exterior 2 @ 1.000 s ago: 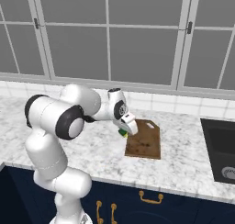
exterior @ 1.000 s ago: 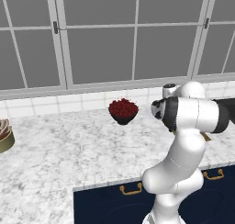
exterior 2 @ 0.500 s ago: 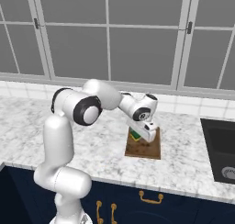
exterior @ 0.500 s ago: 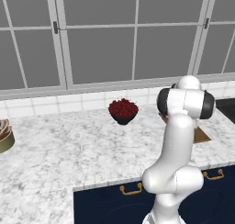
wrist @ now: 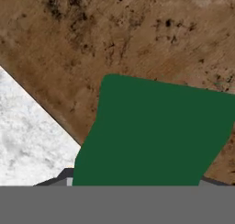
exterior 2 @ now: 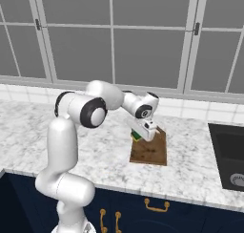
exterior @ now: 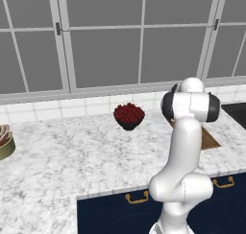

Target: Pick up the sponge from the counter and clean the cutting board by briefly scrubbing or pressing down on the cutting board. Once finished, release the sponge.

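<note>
The brown wooden cutting board [exterior 2: 151, 150] lies on the marble counter [exterior 2: 190, 170], right of the arm. My gripper [exterior 2: 144, 133] hangs over the board's left far corner, shut on the sponge [exterior 2: 137, 136], whose green and yellow layers peek out at its left. In the hand view the sponge's dark green face [wrist: 156, 136] spreads across the lower middle, close above the grainy cutting board [wrist: 137, 35], with a wedge of white counter [wrist: 32, 136] at the left. Whether the sponge touches the wood I cannot tell. My own arm hides most of the cutting board [exterior: 210, 139] in the left base view.
A dark bowl of red fruit [exterior: 129, 115] stands at the back of the counter, left of the board. A dark sink [exterior 2: 229, 155] is set into the worktop at the right. A round dish [exterior: 4, 141] sits at the far left. Windows rise behind.
The arm has swung right and stretched out, carrying the sponge from beside the board's left edge to over its far left corner. The board and bowl have stayed put.
</note>
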Controlling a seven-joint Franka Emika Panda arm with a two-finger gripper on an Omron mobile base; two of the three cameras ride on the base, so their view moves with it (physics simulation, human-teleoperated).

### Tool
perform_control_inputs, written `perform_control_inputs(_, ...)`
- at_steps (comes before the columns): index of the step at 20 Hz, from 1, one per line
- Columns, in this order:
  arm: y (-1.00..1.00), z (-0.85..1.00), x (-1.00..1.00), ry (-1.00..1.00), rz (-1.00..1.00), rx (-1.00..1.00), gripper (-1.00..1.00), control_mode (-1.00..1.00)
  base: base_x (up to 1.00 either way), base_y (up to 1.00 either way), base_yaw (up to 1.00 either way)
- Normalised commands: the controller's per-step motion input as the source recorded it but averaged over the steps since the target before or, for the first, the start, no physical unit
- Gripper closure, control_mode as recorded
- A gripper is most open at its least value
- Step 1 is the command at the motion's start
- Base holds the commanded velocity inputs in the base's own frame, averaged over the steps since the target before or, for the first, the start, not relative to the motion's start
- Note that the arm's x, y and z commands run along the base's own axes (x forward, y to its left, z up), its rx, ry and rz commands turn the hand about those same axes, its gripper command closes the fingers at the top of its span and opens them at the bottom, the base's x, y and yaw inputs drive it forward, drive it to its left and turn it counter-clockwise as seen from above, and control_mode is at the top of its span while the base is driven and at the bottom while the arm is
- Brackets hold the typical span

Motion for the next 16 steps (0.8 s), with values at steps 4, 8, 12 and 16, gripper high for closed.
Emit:
perform_control_inputs(4,0.04,-0.01,0.44,0.00,0.00,0.00,1.00,-1.00,0.00,0.00,0.00)
perform_control_inputs(8,-0.02,0.01,0.71,0.00,0.00,0.04,1.00,-1.00,0.00,0.00,0.00)
perform_control_inputs(12,0.00,0.05,0.59,0.00,0.00,0.04,1.00,-1.00,0.00,0.00,0.00)
perform_control_inputs(16,-0.05,0.00,0.37,0.00,0.00,0.00,1.00,-1.00,0.00,0.00,0.00)
